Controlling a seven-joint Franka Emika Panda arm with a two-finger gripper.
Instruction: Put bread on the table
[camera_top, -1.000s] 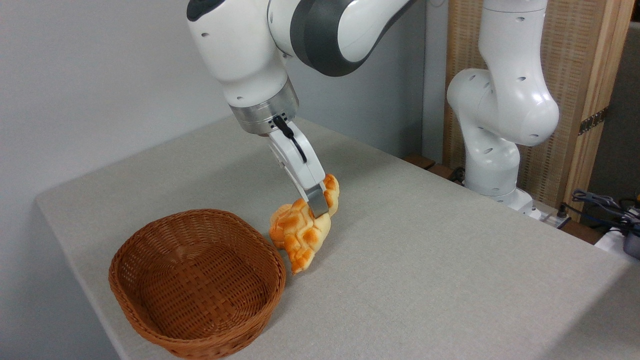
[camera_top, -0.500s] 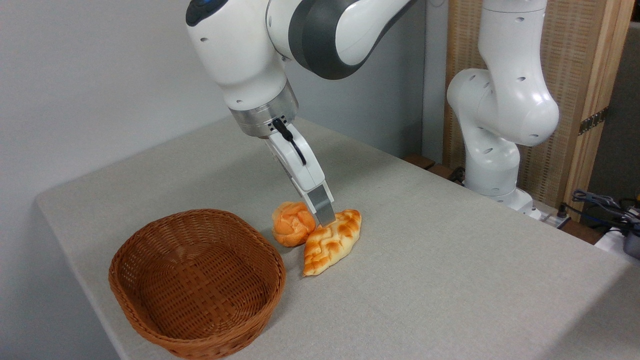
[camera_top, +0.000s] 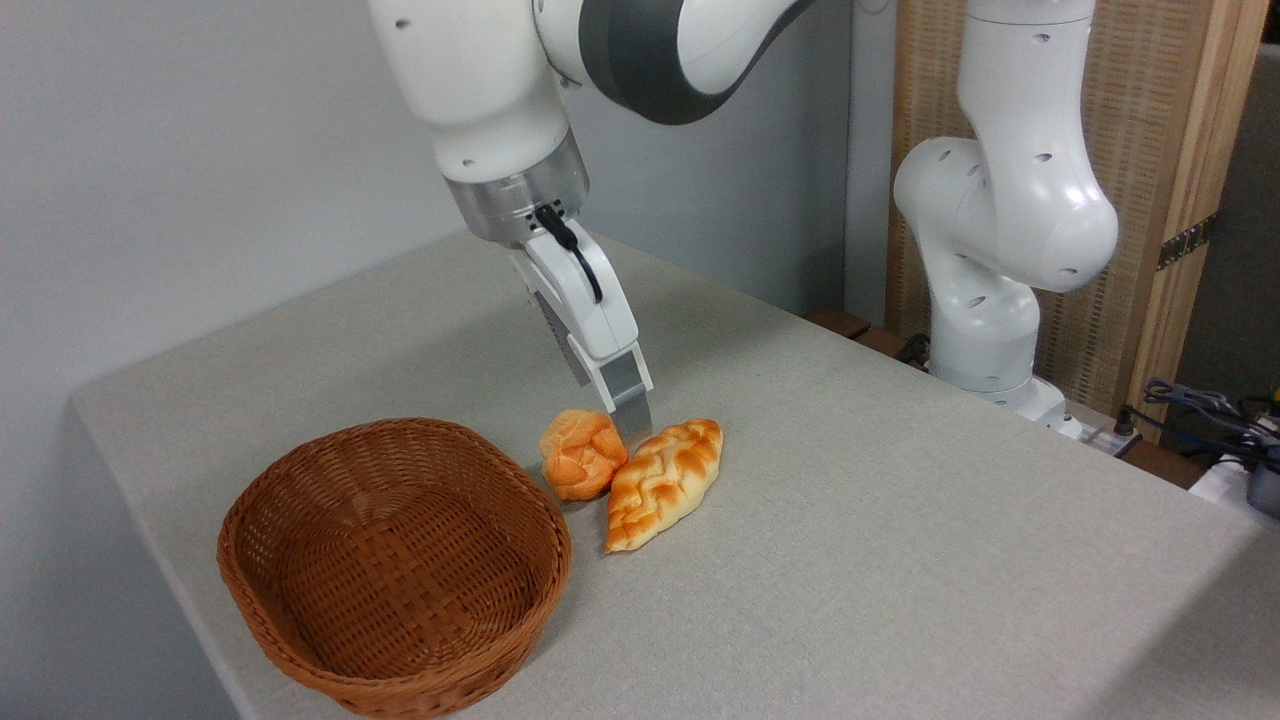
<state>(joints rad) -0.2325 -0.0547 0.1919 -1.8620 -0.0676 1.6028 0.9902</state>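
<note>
The bread, a golden-brown braided loaf with pointed ends, lies flat on the grey-beige table, just right of the basket. My gripper hangs just above the loaf's far end and holds nothing. I see it side-on, with one finger in front of the other. It is open and its tips are clear of the loaf.
A small round orange bun lies against the loaf's left side, under the gripper. An empty brown wicker basket stands at the front left near the table's edge. The arm's white base rises at the back right.
The loaf was let go and fell from tilted in the fingers to flat on the table. The gripper then rose slightly and moved left, off the loaf.
</note>
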